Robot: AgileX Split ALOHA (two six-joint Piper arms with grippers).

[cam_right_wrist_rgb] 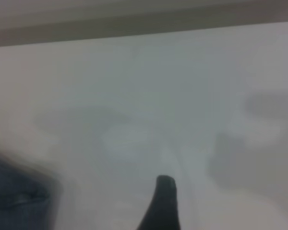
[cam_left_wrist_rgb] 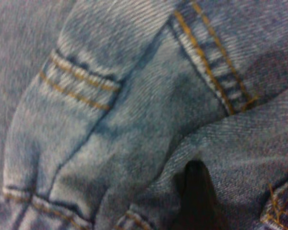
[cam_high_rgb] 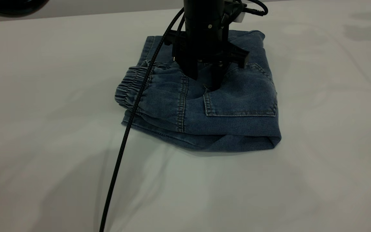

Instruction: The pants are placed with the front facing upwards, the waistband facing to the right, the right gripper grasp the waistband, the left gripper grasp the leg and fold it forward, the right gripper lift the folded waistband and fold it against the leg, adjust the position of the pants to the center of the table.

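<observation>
The pants (cam_high_rgb: 237,100) lie folded into a compact blue denim bundle on the white table (cam_high_rgb: 43,135), a patch pocket facing up. The gathered waistband (cam_high_rgb: 129,88) forms the bundle's left end. My left gripper (cam_high_rgb: 204,82) comes straight down onto the middle of the bundle, its two fingers a little apart and pressing into the denim. The left wrist view is filled with denim (cam_left_wrist_rgb: 134,120) and tan stitching, with one dark fingertip (cam_left_wrist_rgb: 194,191) dug into the cloth. My right gripper (cam_right_wrist_rgb: 163,206) hangs over bare table, with a corner of the denim (cam_right_wrist_rgb: 14,196) beside it.
A black braided cable (cam_high_rgb: 121,151) runs from the left arm across the waistband down to the front edge of the view. A dark shape (cam_high_rgb: 11,4) sits at the far left corner. White tabletop surrounds the pants on all sides.
</observation>
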